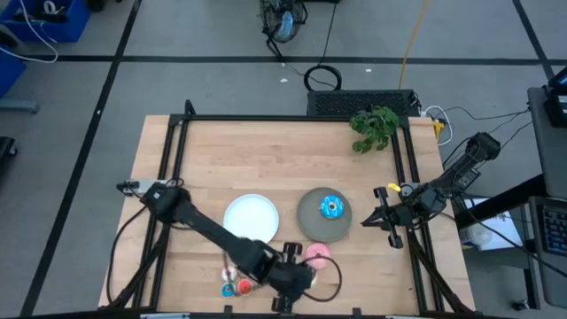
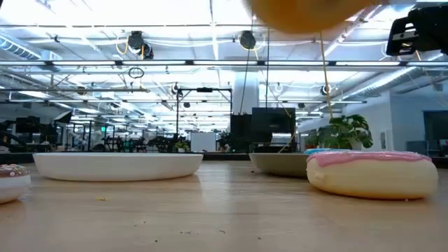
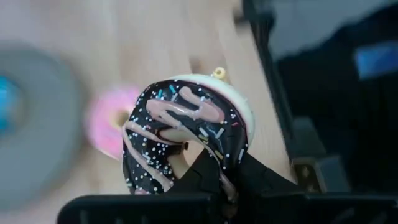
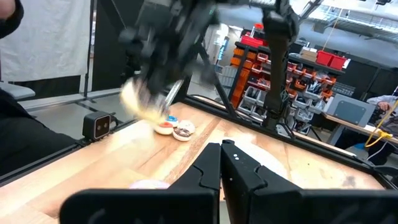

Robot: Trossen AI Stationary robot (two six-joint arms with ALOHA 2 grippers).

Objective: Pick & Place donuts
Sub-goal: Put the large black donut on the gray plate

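The left pincer [image 3: 221, 180] is closed on the brown drizzled donut [image 3: 186, 134], its dark fingers pinching the ring's lower edge so that the donut stands on edge — lifted clear of the worktop [image 1: 266, 159] near its front edge. Just beside that pincer in the high view lies the pink donut [image 1: 318, 254], flat on the wood between the pincer and the grey-green plate [image 1: 310, 221]; the low view shows it resting on the worktop at the right. The blue donut [image 1: 331, 208] sits on the grey-green plate. The white plate [image 1: 251, 217] lies to the left of the grey-green one, apart from it. Several tiny donuts [image 1: 235, 288] lie close together by the front edge, under the left arm. The right pincer [image 1: 383, 215] hangs at the worktop's right side, well apart from the donuts — its fingers [image 4: 239, 165] pressed together, holding nothing.
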